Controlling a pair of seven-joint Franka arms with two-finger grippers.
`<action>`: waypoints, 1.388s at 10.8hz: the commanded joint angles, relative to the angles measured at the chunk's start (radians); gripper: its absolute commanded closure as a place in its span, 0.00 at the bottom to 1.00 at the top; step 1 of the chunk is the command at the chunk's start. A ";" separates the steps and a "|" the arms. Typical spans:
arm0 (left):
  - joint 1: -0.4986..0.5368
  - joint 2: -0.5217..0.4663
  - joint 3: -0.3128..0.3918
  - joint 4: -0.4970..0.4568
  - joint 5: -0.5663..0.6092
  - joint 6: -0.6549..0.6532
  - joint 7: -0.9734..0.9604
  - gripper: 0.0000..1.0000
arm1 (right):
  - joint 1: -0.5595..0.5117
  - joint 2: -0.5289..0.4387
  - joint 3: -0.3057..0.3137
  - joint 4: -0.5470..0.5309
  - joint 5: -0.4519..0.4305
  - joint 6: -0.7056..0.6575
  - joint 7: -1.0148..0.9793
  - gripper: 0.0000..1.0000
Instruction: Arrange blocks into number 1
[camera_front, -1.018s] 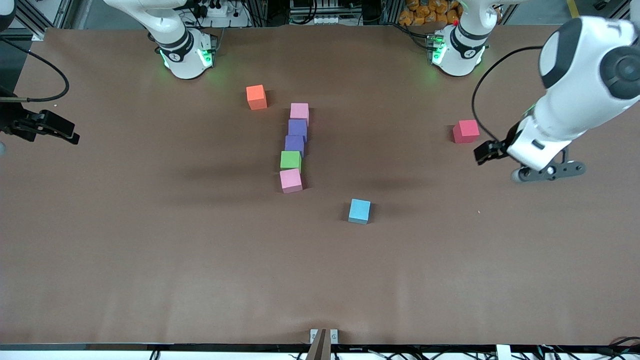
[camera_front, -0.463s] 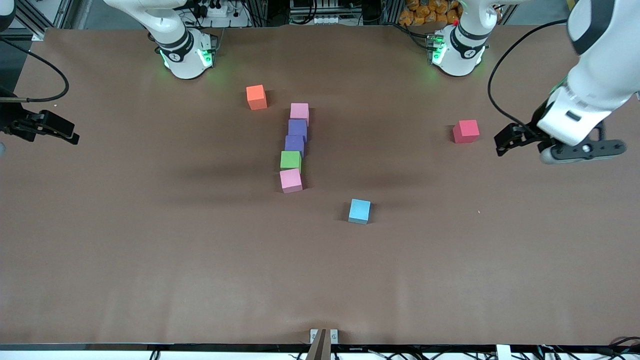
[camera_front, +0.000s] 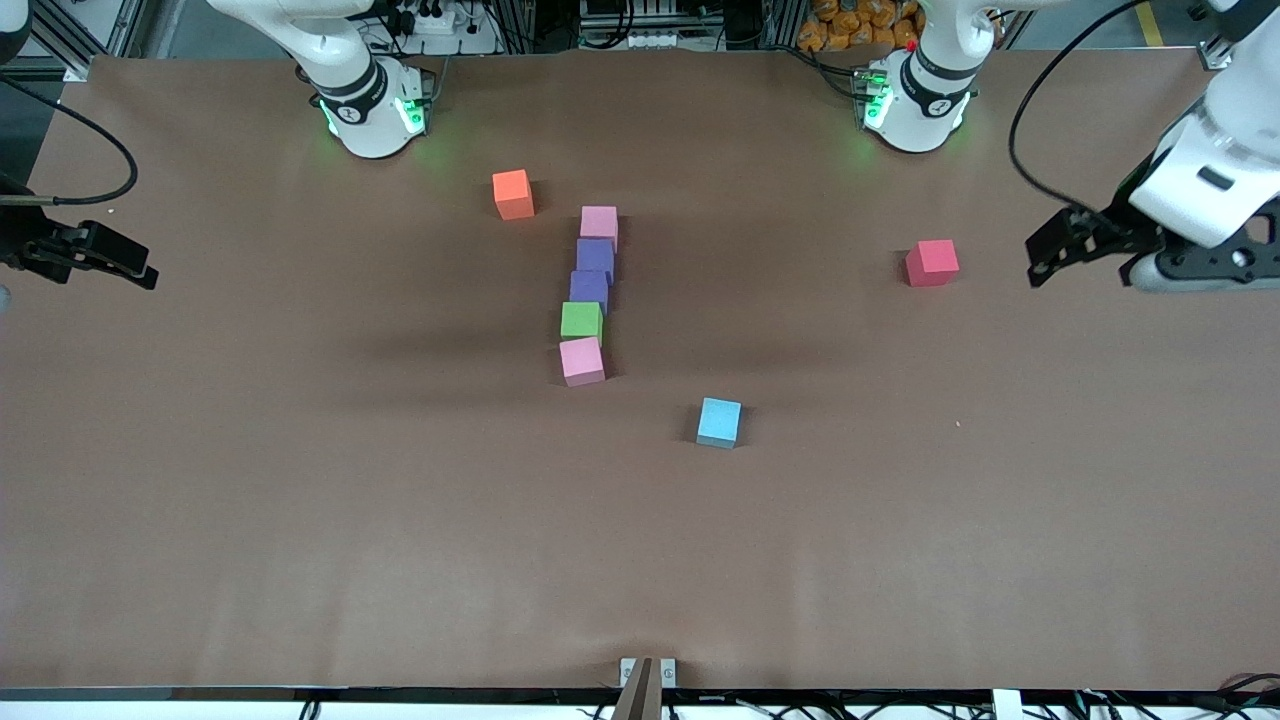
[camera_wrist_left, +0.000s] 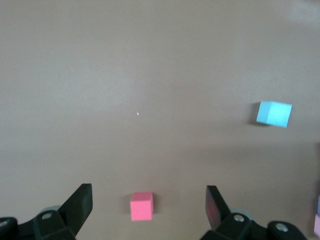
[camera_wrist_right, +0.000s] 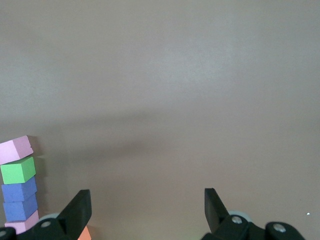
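Note:
Five blocks form a slightly bent line mid-table: a pink block (camera_front: 599, 224) nearest the bases, then a purple block (camera_front: 595, 257), a second purple block (camera_front: 589, 289), a green block (camera_front: 581, 320) and a pink block (camera_front: 582, 360) nearest the front camera. In the right wrist view the same line shows at the frame's edge, with its green block (camera_wrist_right: 18, 170) below a pink block (camera_wrist_right: 16, 149). My left gripper (camera_front: 1055, 250) hangs open and empty over the left arm's end of the table. My right gripper (camera_front: 140, 270) waits open and empty over the right arm's end.
An orange cube (camera_front: 513, 193) lies beside the line's end nearest the bases. A red cube (camera_front: 931, 262) sits between the line and my left gripper (camera_wrist_left: 148, 189). A light blue cube (camera_front: 719, 421) lies nearer the front camera than the line.
My left arm has risen almost straight up, away from the red cube. The blocks and the right arm have not moved.

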 joint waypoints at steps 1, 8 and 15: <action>-0.014 0.003 0.023 0.066 -0.011 -0.093 0.054 0.00 | -0.016 0.003 0.013 0.006 -0.015 -0.003 -0.010 0.00; -0.009 0.003 0.023 0.072 -0.023 -0.126 0.070 0.00 | -0.016 0.003 0.013 0.006 -0.015 -0.003 -0.010 0.00; -0.009 0.005 0.023 0.072 -0.023 -0.126 0.070 0.00 | -0.013 0.003 0.013 0.007 -0.015 -0.003 -0.009 0.00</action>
